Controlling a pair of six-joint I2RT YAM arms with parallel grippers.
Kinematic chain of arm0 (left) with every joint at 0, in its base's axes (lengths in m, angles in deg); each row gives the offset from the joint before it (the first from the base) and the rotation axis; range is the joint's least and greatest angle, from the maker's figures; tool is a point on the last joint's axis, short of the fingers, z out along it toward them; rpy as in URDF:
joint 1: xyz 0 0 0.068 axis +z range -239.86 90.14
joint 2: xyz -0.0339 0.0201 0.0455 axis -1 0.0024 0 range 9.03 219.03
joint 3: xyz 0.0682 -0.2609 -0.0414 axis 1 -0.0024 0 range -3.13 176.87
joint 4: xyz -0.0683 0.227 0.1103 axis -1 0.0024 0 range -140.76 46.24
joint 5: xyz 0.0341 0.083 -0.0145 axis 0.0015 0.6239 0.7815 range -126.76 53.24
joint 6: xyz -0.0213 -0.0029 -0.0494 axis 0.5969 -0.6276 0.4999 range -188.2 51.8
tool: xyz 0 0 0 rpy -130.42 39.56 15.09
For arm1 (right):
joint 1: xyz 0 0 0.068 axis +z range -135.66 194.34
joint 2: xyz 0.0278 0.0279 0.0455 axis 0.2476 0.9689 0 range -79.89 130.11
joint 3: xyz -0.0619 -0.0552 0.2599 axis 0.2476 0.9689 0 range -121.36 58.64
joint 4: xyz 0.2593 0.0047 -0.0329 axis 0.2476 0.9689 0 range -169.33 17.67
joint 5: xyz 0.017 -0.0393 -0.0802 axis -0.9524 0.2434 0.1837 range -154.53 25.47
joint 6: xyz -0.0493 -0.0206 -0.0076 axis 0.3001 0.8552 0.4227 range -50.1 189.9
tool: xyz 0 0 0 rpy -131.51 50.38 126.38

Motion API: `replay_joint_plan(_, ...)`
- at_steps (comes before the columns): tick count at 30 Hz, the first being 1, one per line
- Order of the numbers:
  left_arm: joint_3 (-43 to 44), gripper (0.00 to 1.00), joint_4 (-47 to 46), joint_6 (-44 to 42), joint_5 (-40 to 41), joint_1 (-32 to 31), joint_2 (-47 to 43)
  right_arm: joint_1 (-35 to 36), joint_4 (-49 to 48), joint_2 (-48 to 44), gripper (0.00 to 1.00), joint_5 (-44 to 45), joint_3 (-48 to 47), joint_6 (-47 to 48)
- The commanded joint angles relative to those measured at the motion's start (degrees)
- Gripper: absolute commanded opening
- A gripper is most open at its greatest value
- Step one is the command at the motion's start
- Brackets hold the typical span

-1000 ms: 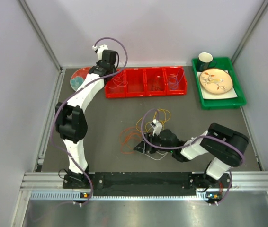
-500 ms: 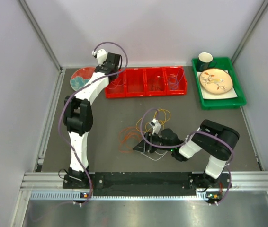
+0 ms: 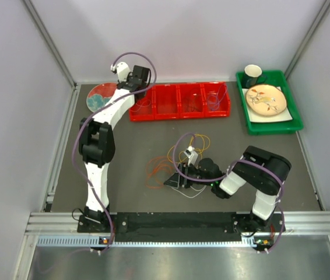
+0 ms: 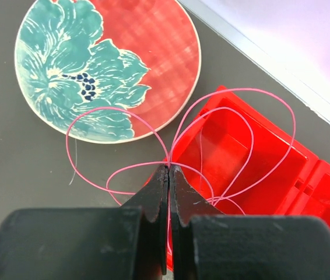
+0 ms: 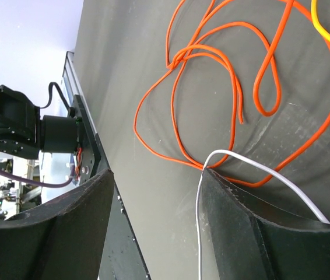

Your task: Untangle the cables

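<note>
My left gripper [image 4: 169, 168] is shut on a thin pink-red cable [image 4: 235, 96], its loops hanging over the leftmost compartment of the red bin [image 4: 252, 157] and the mat. From above it [image 3: 137, 79] is at the bin's left end. My right gripper [image 5: 156, 175] is open, low over the mat, with a white cable [image 5: 252, 169] bent round its right finger [image 5: 235, 216] and orange cable loops [image 5: 211, 87] just beyond. From above it [image 3: 174, 181] sits at the tangle of orange [image 3: 153, 172], yellow [image 3: 200, 140] and white cables.
A red and teal flowered plate [image 4: 106, 64] lies left of the bin [image 3: 179, 100]. A green tray [image 3: 293, 119] with a plate and a cup is at the back right. The black rail runs along the table's near edge [image 3: 176, 220].
The left gripper has come down a little over the bin's left end. The right arm's elbow has drawn in leftward; its gripper stays at the tangle.
</note>
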State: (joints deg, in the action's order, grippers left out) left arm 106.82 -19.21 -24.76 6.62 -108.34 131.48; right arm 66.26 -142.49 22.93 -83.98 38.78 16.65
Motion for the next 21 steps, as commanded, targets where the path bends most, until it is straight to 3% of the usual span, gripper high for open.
replay_joint_plan(1,2.9,0.0,-2.5,0.1,0.9,-1.7,2.4,-0.5,15.1,4.1,0.63,1.8,3.6,2.2)
replay_joint_plan(19,4.9,0.0,-8.9,-3.6,-11.2,-3.2,7.6,-2.0,11.6,6.4,0.63,0.1,4.6,1.4)
replay_joint_plan(21,5.0,0.04,-10.1,-4.9,-14.6,-3.1,7.4,-2.1,11.2,6.3,0.63,0.0,4.7,1.4)
